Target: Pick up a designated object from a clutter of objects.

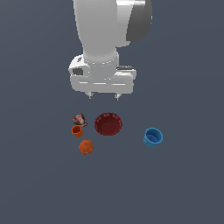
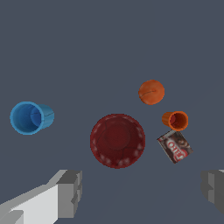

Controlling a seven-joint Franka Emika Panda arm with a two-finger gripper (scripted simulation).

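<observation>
The gripper (image 1: pixel 103 96) hangs high above the counter (image 1: pixel 188 183), fingers spread wide and holding nothing, probably to survey the clutter before committing. Below it sits the red bowl (image 1: pixel 108 124), the biggest item. The blue cup (image 1: pixel 152 137) lies well apart toward the exterior view's right. On the exterior view's left cluster the orange ball (image 1: pixel 86 147), the small orange cup (image 1: pixel 77 131), and the box (image 1: pixel 79 119), the target, lying flat just beside that cup, so a descent needs care.
</observation>
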